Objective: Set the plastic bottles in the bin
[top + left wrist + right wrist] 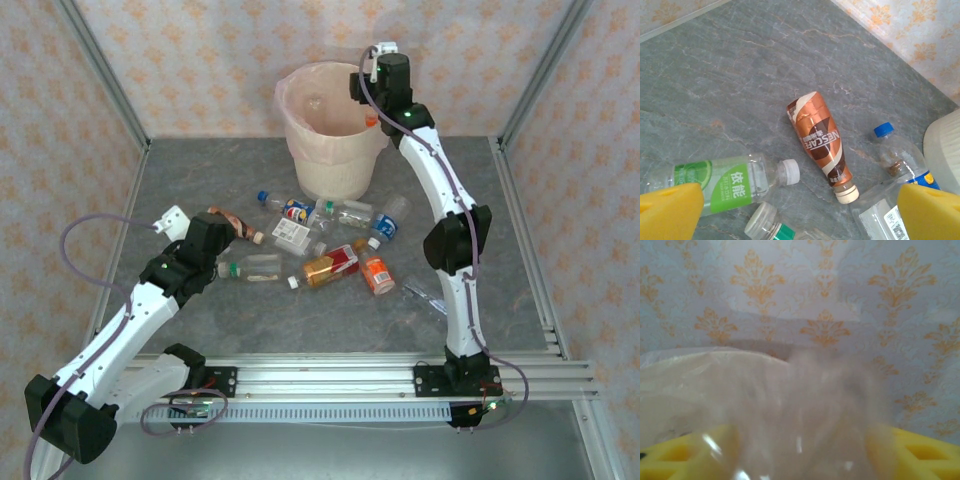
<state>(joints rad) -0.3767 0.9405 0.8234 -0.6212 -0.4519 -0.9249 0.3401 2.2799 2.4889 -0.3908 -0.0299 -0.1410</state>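
Brown bottle [819,145] lies flat, long axis diagonal (cap toward the clear bottles [872,214]).

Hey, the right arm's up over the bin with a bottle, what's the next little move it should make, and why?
Probably open the right gripper and let go. Its yellow fingers seem to clamp a blurred clear bottle, and in the top view it hangs inside the bin rim, so the bottle should fall in.
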